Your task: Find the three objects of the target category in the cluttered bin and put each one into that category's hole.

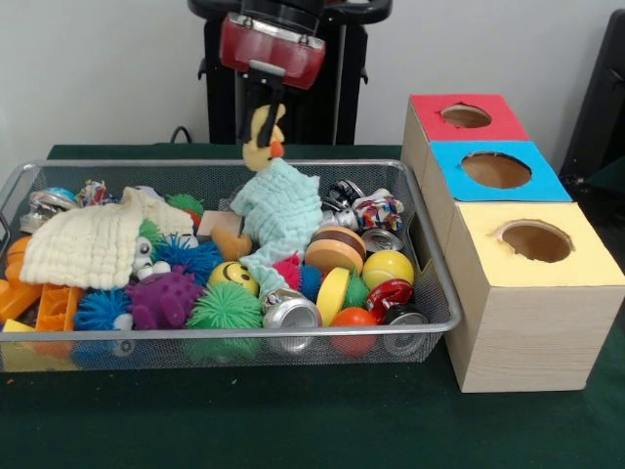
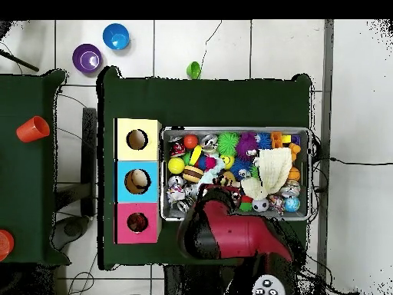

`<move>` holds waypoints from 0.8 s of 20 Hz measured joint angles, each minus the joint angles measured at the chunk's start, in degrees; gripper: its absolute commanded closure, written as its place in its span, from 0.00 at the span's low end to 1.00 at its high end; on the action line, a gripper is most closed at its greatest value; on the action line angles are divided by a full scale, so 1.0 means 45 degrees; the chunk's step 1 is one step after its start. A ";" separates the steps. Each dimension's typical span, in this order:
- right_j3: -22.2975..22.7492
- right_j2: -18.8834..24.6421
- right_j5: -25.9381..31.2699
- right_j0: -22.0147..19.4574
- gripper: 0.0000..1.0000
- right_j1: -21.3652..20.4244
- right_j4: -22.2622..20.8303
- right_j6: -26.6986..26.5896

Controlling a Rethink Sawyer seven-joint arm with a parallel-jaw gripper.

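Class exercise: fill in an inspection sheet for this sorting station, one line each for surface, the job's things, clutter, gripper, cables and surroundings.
Surface: green table, bare in front of the bin.
Job's things: wire mesh bin packed full; wooden box with red hole, blue hole and yellow hole.
Clutter: cream cloth, crushed can, purple spiky ball, smiley ball.
Gripper: gripper above the bin, shut on a yellow duck toy; light green cloth lies beneath.
Cables: black cable behind the bin.
Surroundings: cups on the neighbouring table and on the tiled floor.

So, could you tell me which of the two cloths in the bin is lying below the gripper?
The pale green cloth, heaped at mid-bin below the gripper; the cream cloth lies flat at the picture's left.
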 measured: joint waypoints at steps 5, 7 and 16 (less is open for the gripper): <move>0.0000 -0.0509 0.0016 0.1045 1.00 0.0010 0.0635 0.0000; 0.0002 -0.0656 0.0092 0.1279 1.00 -0.0072 0.0846 0.0000; -0.0005 -0.1744 0.2094 0.2725 1.00 -0.0887 0.1737 0.0000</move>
